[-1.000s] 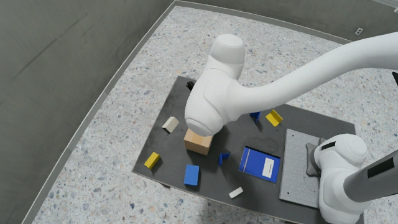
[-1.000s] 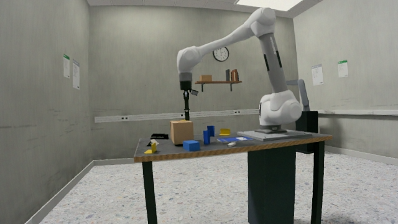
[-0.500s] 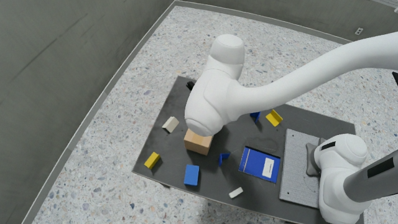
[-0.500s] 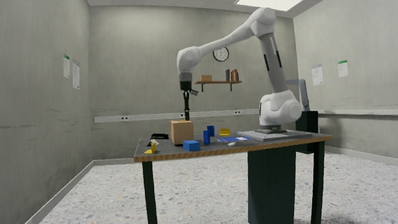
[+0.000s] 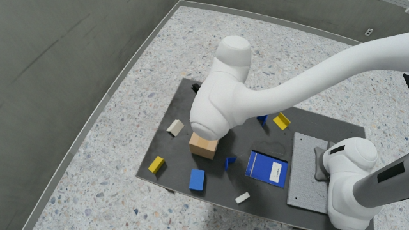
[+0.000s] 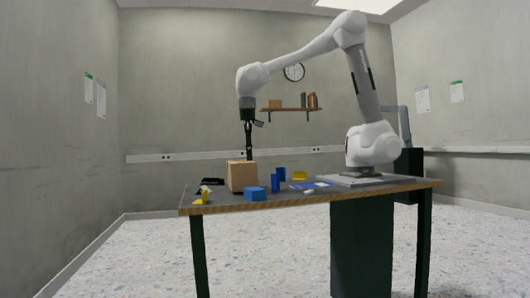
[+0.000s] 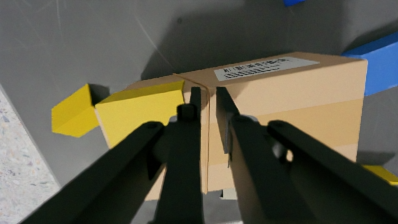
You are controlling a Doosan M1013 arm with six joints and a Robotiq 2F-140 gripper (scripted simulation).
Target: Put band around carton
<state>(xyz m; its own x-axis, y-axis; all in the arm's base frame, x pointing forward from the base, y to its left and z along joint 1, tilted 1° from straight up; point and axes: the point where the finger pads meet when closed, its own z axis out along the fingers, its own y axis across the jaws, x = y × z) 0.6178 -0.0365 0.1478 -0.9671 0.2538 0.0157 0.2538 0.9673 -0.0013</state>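
The carton (image 5: 203, 149) (image 6: 242, 177) (image 7: 300, 112) stands flat on the dark table, with a label on one side. A yellow corner guard (image 7: 142, 107) sits over a top edge at the carton's left end in the wrist view. The band (image 7: 207, 172) shows there as a thin brown line across the carton's top, right of the guard and not over it. It bends slantwise down the side near the label. My gripper (image 6: 249, 158) (image 7: 208, 101) points down at the carton's top, its fingertips a little apart on either side of the band, with no grip on it visible. The arm hides the gripper in the top view.
Loose yellow angle pieces (image 5: 156, 164) (image 5: 281, 121), blue angle pieces (image 5: 229, 163) (image 5: 262, 119) and a whitish angle piece (image 5: 175, 128) are around the carton. A blue block (image 5: 197, 179) (image 6: 254, 194), a white block (image 5: 242, 197) and a blue folder (image 5: 263, 169) also lie on the table.
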